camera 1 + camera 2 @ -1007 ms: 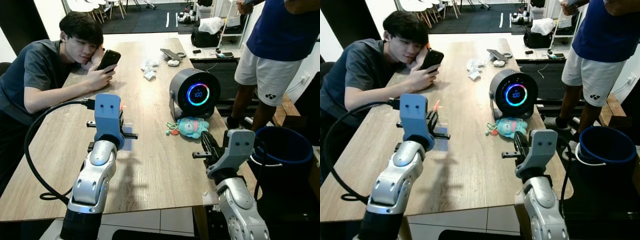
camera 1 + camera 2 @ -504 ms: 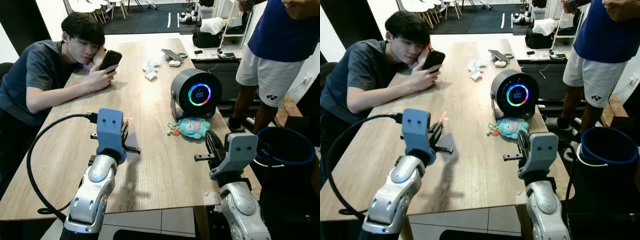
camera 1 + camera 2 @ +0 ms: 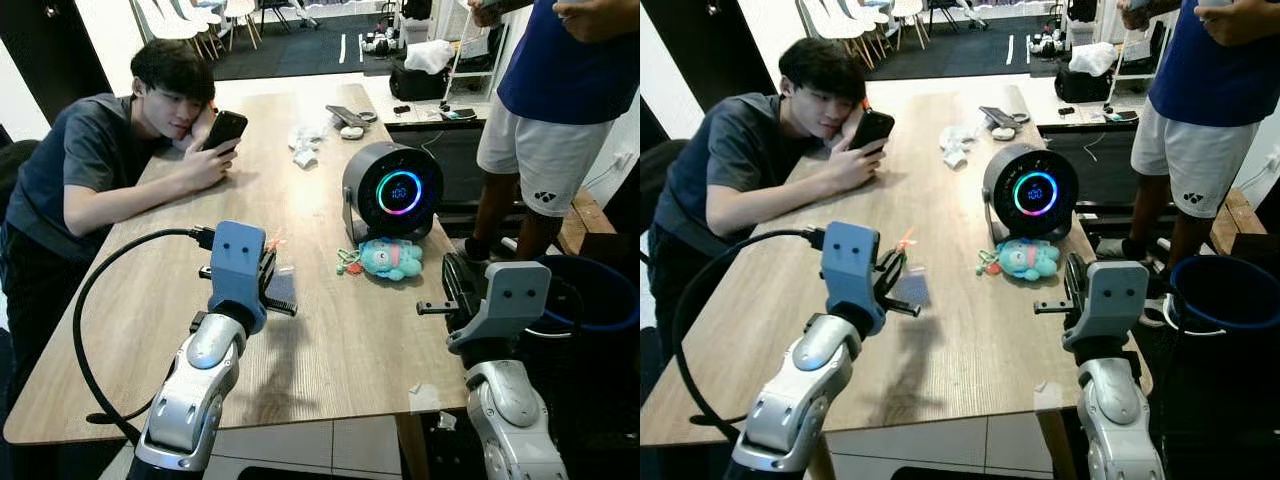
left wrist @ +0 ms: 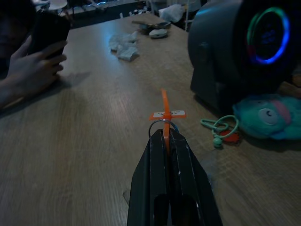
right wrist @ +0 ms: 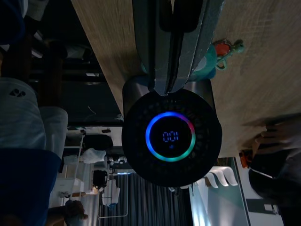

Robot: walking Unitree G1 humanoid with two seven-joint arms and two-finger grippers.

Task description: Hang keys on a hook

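L gripper (image 4: 165,136) is up over the long light-wood table (image 3: 300,340), its two black fingers clenched on a thin metal key ring with an orange plastic tag (image 4: 164,114); the ring and tag poke out past the fingertips, off the tabletop. Can't make out any hook.

R gripper (image 5: 165,89) hangs at the table's R edge w/ fingers pressed together, nothing between them, aimed at the round dark-grey speaker-like device with a glowing blue-green ring display (image 3: 392,192). Just in front of that device lies a small teal plush toy with a green cord and red bit (image 3: 390,258), touching the table.

A person in a grey T-shirt (image 3: 95,165) leans on the far L side, head on hand, holding a black phone (image 3: 224,130). Crumpled white paper (image 3: 303,145) further down the table. Another person in a blue shirt and white shorts (image 3: 540,120) stands at the R, next to a dark blue bucket (image 3: 600,300) on the floor.
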